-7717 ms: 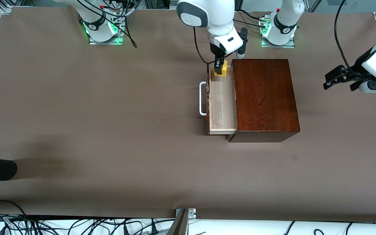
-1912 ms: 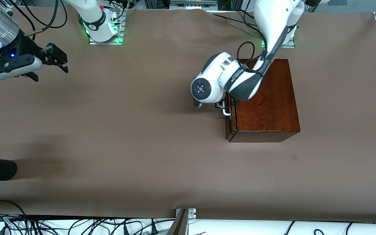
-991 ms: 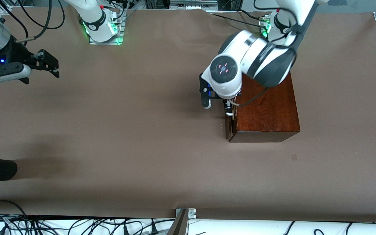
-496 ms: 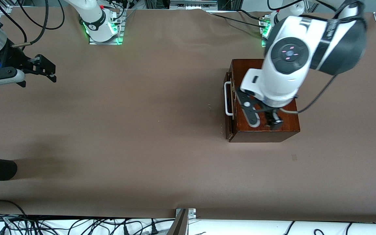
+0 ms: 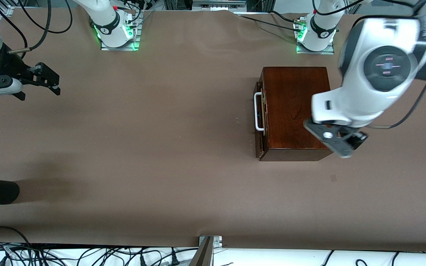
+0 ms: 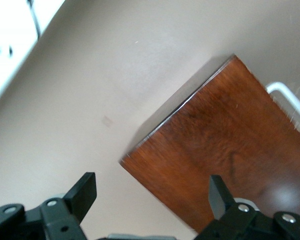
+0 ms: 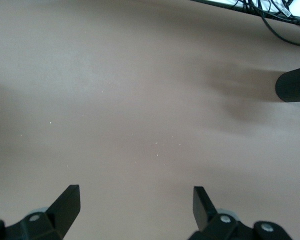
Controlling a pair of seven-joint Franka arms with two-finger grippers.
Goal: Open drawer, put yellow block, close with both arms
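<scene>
Your drawer (image 5: 260, 117) sits pushed into the wooden box (image 5: 296, 111), its white handle (image 5: 257, 112) facing 9 o'clock in the front view; you cannot see the yellow block. Your left hand (image 6: 152, 195) hangs wide and empty over the box's corner at about 4 o'clock. Your right hand (image 5: 52, 79) waits wide and empty above the bare desk (image 5: 161, 147) at the right arm's end.

Left pincer (image 5: 340, 142) over box (image 5: 294, 111) corner

Drawer (image 5: 260, 114) shut flush in its dark wooden box (image 5: 296, 111).
</scene>
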